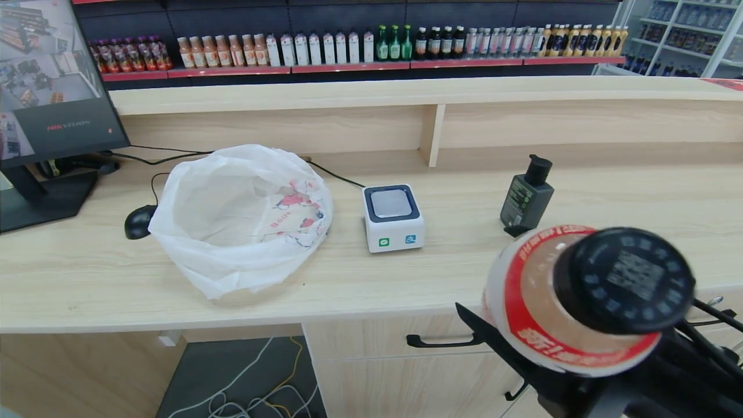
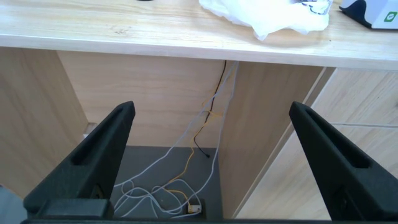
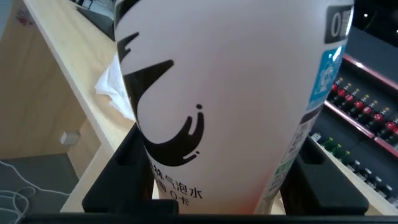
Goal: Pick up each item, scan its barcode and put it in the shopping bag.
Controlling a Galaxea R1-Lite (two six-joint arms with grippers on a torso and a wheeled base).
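My right gripper [image 1: 557, 371] is shut on a drink bottle [image 1: 574, 296] with a red and white label and a black cap, held lifted in front of the counter's front edge at the right, cap towards the head camera. In the right wrist view the bottle [image 3: 230, 99] sits between the two fingers. The white scanner box [image 1: 393, 217] stands mid-counter, and the open white shopping bag [image 1: 241, 215] lies to its left. A dark pump bottle [image 1: 526, 197] stands upright to the scanner's right. My left gripper [image 2: 211, 162] hangs open in front of the counter edge, holding nothing.
A monitor [image 1: 52, 81] on its stand and a black mouse [image 1: 139, 222] sit at the counter's left. A raised wooden shelf [image 1: 406, 93] runs along the back. Drawers with a black handle [image 1: 441, 341] and loose cables [image 2: 180, 180] lie under the counter.
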